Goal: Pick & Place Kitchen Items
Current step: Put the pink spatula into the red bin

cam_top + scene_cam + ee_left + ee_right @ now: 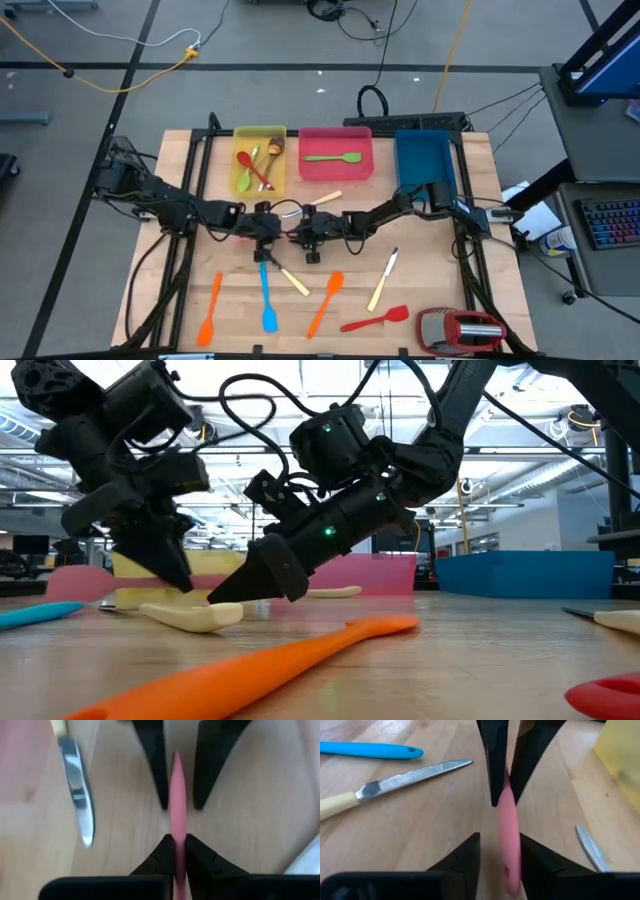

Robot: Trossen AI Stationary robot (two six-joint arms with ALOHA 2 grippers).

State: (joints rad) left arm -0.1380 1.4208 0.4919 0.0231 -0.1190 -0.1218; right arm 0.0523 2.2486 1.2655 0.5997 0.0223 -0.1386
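A wooden tabletop (180, 200) carried 3 trays along its far edge, yellow (240, 134), pink (335, 131) and blue (420, 136), with loose utensils spread across the near half.

The left gripper (179, 839) reached in to the middle of the tabletop. Its jaws were pinched tight on a slim pink utensil (177, 810). The right gripper (499, 836) met it nose to nose. Its jaws were parted and straddled the same utensil without yet pressing on it.

The pink utensil sat at mid-table between the 2 grippers. Its long axis ran from one gripper to the other, roughly left to right across the tabletop, and it was turned edge-on to the left wrist camera. Which end was the handle could not be told, nor whether it was clear of the wood.

The likely risks:
- The hand-over could slip. If the left jaws let go before the right jaws closed, the utensil would probably drop or pivot.
- A thin edge-on grip could let it twist.
- Both sets of fingertips were crowded together and could collide.
- A cream-handled knife (395, 782) lay close by and a blue spatula (370, 751) beyond it. A low sweep could knock either of them.
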